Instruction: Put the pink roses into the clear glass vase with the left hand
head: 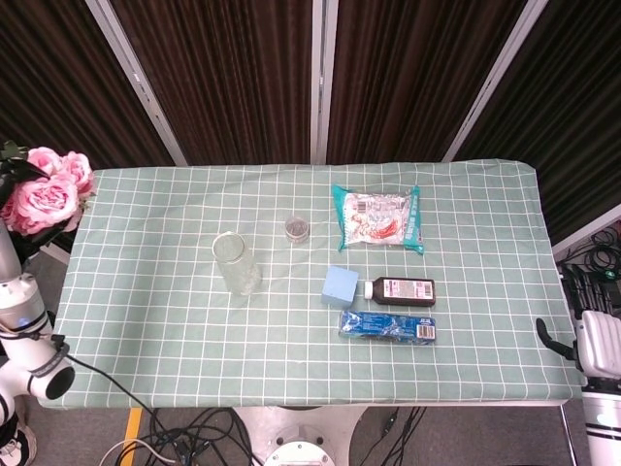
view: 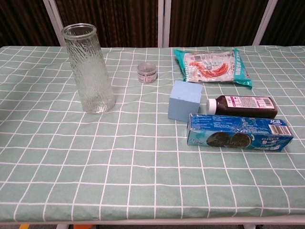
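Note:
The pink roses point(head: 44, 189) hang in the air at the far left of the head view, beyond the table's left edge, blooms up. My left hand is mostly cut off by the frame edge beneath them; only its black fingers and white forearm point(head: 12, 277) show, rising to the stems. The clear glass vase point(head: 237, 263) point(view: 89, 67) stands upright and empty on the left half of the table, well to the right of the roses. My right hand point(head: 594, 345) rests off the table's front right corner, holding nothing. The chest view shows neither hand nor the roses.
A small lidded jar point(view: 147, 72) sits behind the vase. A snack bag point(view: 212, 65), a blue cube point(view: 185, 100), a dark bottle point(view: 242, 106) and a blue cookie box point(view: 238, 132) fill the right half. Green checked cloth point(head: 175, 320) covers the table.

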### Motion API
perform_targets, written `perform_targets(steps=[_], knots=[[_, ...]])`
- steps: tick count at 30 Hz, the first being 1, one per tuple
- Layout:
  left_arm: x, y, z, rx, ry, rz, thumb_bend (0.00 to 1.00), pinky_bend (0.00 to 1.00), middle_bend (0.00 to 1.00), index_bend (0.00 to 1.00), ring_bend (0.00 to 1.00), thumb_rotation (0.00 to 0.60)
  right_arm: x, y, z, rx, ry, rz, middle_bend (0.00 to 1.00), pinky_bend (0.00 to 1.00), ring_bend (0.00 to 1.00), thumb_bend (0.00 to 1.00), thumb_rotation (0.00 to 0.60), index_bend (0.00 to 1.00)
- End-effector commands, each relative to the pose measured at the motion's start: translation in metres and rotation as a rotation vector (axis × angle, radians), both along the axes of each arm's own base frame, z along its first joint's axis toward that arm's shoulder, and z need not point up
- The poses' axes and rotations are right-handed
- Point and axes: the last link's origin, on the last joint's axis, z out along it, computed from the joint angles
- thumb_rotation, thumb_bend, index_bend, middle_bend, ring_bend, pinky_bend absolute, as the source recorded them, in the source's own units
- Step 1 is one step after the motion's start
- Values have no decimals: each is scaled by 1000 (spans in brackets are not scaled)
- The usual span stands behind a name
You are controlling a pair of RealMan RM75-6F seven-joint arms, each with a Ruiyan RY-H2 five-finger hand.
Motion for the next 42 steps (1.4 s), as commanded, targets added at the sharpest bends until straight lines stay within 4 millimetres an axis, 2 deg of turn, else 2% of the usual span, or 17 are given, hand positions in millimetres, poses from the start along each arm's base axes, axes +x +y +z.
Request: perform_targets(steps=[1, 7, 17, 22, 28, 42], knots=[[20, -2, -4, -105, -339, -150, 341, 722, 548, 565, 540, 600, -1, -2, -3, 8, 5, -5, 0, 0, 0, 276, 600, 0], [36, 1, -5, -324, -653, -165, 338, 721, 548, 561, 539, 600, -2, -5, -7, 22, 0, -8, 0, 0, 0, 276, 600, 0], [54, 32, -15, -518, -857, -149, 337, 720, 547, 560, 539, 600, -4, -7, -11, 37, 4, -15, 0, 0, 0, 276, 600, 0], [63, 42, -26, -579, -904, -150, 337, 720, 547, 560, 539, 600, -4, -8, -12, 40, 3, -18, 0, 0, 0, 277, 600, 0], [67, 45, -45, -654, -922, -111, 337, 720, 547, 561, 539, 600, -8, -9, -13, 43, 0, -29, 0, 0, 0, 277, 600, 0], [65, 42, -93, -708, -807, -70, 337, 717, 540, 553, 533, 600, -14, -7, -10, 36, -13, -42, 0, 0, 0, 277, 600, 0]])
